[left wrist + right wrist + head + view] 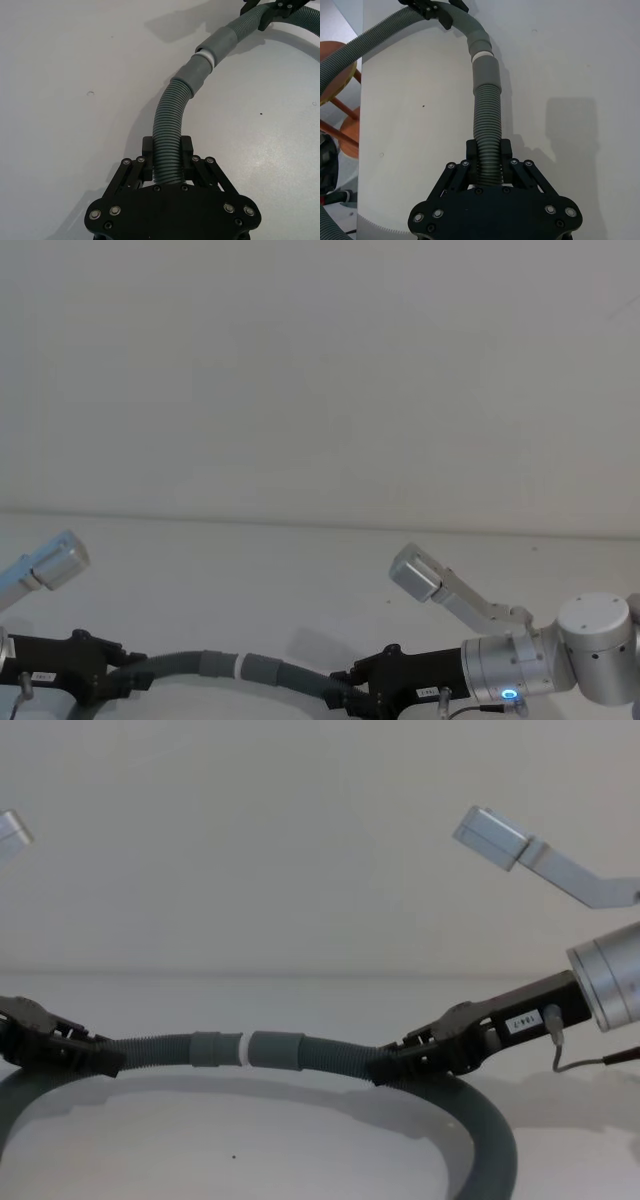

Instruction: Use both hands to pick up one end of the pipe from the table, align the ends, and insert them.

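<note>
Left hand clamped on the pipe, right hand gripping its other stretch, the ends meeting above the table, white tip showing between cuffs

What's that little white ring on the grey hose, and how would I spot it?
Look above the white table at the grey corrugated pipe held between the left gripper and the right gripper. Midway, two smooth grey cuffs meet. The white tip is the narrow pale band between them.
</note>
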Robot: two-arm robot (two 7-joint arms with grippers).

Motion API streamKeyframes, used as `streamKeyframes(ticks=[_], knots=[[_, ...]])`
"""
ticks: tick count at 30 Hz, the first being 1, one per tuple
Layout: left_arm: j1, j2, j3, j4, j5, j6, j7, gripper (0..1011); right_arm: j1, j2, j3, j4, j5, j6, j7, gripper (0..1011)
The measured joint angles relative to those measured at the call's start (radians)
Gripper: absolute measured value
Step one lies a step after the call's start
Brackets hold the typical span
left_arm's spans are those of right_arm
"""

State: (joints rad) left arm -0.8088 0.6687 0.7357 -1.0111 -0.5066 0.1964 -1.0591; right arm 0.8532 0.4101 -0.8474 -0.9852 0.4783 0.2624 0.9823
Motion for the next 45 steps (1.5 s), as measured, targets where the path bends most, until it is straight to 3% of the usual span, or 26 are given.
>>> streamKeyframes(ticks=[45], knots=[[0.005, -0.008, -0.007, 0.002, -0.002, -0.003, 0.011, 290, 0.002, -0.004, -0.001, -0.008, 0.013, 0.019, -0.012, 241]])
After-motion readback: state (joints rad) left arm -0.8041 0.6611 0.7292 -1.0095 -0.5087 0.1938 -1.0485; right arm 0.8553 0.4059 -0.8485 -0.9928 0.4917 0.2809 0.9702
